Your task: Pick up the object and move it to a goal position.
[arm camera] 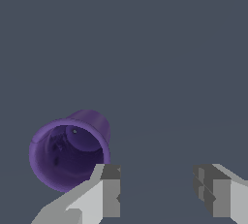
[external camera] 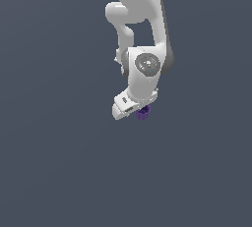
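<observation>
Under the tool: a small purple cup (arm camera: 68, 150) shows in the wrist view, its open mouth turned toward the camera so the inside and bottom can be seen.
Cup's place: it lies to the outer side of one finger (arm camera: 107, 194), partly hidden behind it, not in the gap between the two fingers.
Tool (arm camera: 157, 191): the fingers stand well apart with only bare grey worktop (arm camera: 160, 63) between them; nothing is clamped.
Exterior view: the white arm (external camera: 142, 34) reaches down, and the cup (external camera: 143, 113) peeks out right at the lower edge of the tool (external camera: 135, 108), on the exterior view's right of the tool's tip.
Contact: whether the finger touches the cup's rim cannot be told; they overlap in the wrist view.
Height: the tool looks low and close to the cup, though the flat grey ground gives little to judge by.
Goal position: no marker shows in either view.
Step in hand: by my reading, lining up for the grasp; the pick-up is not yet done.
Next move calls for: a sideways shift of the tool toward the cup so the cup sits between the fingers, then a closing on its wall.
Risk: closing or descending as things stand would likely miss, or nudge the cup and roll it aside.
</observation>
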Action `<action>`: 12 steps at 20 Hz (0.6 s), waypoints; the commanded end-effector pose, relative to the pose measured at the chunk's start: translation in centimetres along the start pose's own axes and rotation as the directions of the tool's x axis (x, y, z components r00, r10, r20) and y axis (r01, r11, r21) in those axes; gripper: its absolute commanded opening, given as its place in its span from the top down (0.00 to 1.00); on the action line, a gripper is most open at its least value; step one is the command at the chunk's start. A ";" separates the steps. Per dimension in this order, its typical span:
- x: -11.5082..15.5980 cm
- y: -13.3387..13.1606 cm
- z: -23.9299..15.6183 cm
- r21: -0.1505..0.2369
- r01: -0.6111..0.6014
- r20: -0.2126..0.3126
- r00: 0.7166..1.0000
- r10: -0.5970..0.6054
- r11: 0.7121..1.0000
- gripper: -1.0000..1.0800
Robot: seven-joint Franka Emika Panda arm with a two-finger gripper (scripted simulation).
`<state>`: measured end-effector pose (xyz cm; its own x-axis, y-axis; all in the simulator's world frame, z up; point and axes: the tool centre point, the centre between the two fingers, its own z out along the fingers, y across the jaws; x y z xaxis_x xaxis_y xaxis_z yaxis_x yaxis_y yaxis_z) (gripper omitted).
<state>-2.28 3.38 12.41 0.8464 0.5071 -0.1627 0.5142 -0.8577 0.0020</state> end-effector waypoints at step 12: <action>1.2 -3.4 1.6 0.002 0.468 0.093 0.880 -0.466 0.884 0.38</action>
<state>-3.12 6.49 10.79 0.5368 0.8117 -0.2301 0.8236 -0.5634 -0.0659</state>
